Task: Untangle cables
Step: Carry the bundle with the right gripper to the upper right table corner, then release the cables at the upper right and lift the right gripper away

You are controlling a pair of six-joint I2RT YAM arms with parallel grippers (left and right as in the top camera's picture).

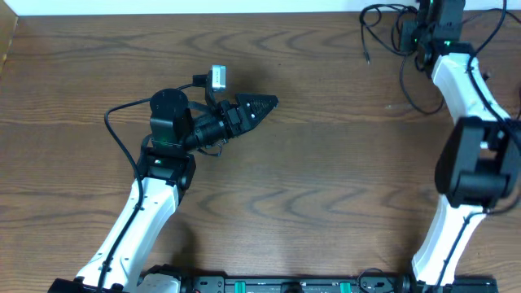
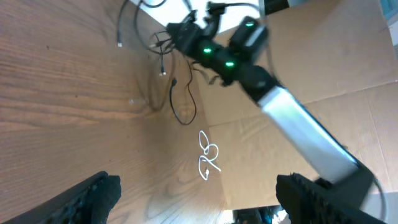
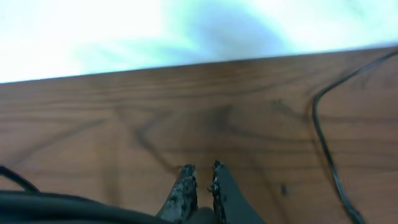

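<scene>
Nearest, the left gripper (image 1: 270,102) is seen released, its fingers spread wide, over the brown wooden table (image 1: 309,187). The thin black cables (image 1: 404,37) are found well apart from it, to the right at the far corner, loosely looped, with ends trailing toward the near side. The right gripper (image 3: 201,168) is judged nearer, its fingers almost pressed together and a black cable seen between them.

Right wrist view is pretty smeared: can't tell if the right gripper (image 3: 200,177) is pinching the cable between its fingers, and the cable (image 3: 323,143) just right of it gets clipped by the frame edges. Overhead, that gripper's tip sits just inside the top edge, and the right arm (image 1: 456,81) covers part of the cable tangle (image 1: 391,24) beside it.
</scene>
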